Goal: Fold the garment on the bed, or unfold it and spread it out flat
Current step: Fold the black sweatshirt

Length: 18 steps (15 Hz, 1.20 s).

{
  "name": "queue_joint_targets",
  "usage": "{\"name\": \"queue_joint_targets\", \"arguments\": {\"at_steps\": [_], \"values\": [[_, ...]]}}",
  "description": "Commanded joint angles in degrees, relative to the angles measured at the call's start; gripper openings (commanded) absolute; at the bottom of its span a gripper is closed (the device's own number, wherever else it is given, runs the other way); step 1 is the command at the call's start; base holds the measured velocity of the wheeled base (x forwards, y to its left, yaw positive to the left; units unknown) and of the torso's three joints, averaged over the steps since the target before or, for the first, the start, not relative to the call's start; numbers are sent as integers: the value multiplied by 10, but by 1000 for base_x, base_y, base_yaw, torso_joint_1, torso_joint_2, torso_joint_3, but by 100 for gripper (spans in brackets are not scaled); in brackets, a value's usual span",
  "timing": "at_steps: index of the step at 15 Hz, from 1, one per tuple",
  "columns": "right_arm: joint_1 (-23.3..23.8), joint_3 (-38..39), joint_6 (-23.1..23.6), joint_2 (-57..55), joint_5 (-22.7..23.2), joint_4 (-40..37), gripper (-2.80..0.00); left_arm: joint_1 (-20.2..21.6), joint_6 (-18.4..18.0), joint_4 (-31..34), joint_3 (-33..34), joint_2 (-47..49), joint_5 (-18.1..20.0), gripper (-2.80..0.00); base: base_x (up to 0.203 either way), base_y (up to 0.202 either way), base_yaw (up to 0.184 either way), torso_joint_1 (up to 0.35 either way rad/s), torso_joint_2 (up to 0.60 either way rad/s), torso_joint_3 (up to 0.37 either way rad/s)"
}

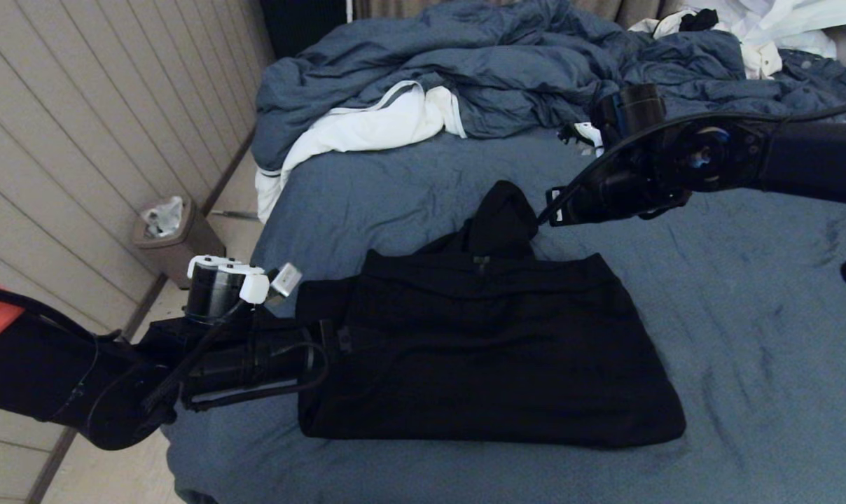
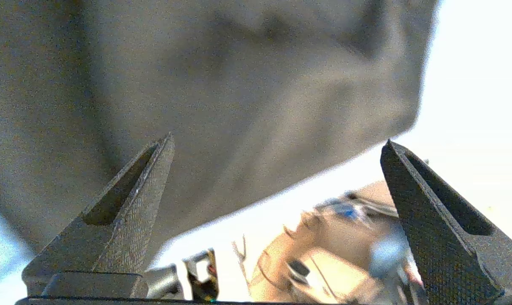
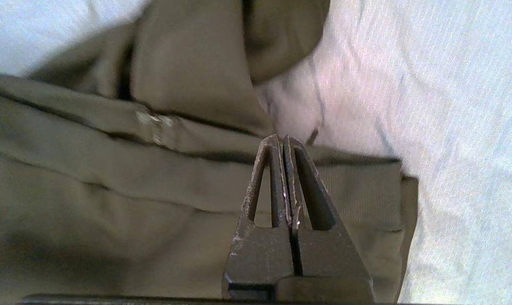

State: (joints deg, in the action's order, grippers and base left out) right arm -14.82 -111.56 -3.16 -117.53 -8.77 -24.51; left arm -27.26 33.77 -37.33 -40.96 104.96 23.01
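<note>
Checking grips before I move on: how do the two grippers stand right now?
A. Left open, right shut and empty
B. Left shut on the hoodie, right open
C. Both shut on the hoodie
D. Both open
A: the left gripper has its fingers spread wide by the garment, while the right gripper has its fingers pressed together with nothing between them.

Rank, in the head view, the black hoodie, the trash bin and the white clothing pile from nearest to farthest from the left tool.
1. Black hoodie: right beside the left tool, on the bed.
2. Trash bin: on the floor by the wall, beyond the arm.
3. White clothing pile: at the bed's far right corner.
</note>
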Motion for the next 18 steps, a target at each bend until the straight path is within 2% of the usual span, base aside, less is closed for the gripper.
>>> {"name": "queue_joint_targets", "arguments": {"at_steps": [1, 10, 11, 13, 18], "values": [[-5, -3, 1, 8, 2, 13, -280, 1, 1, -26, 19, -7, 20, 0, 0, 0, 0, 0, 0, 0], [17, 27, -1, -59, 22, 134, -280, 14, -2, -31, 7, 26, 20, 0, 0, 0, 0, 0, 0, 0], [18, 32, -3, -63, 31, 165, 0, 14, -2, -31, 7, 27, 20, 0, 0, 0, 0, 0, 0, 0], [19, 26, -8, -80, 58, 198, 0, 14, -2, -31, 7, 28, 20, 0, 0, 0, 0, 0, 0, 0], [19, 25, -18, -90, 55, 207, 0, 13, -4, -36, 9, 39, 19, 0, 0, 0, 0, 0, 0, 0]]}}
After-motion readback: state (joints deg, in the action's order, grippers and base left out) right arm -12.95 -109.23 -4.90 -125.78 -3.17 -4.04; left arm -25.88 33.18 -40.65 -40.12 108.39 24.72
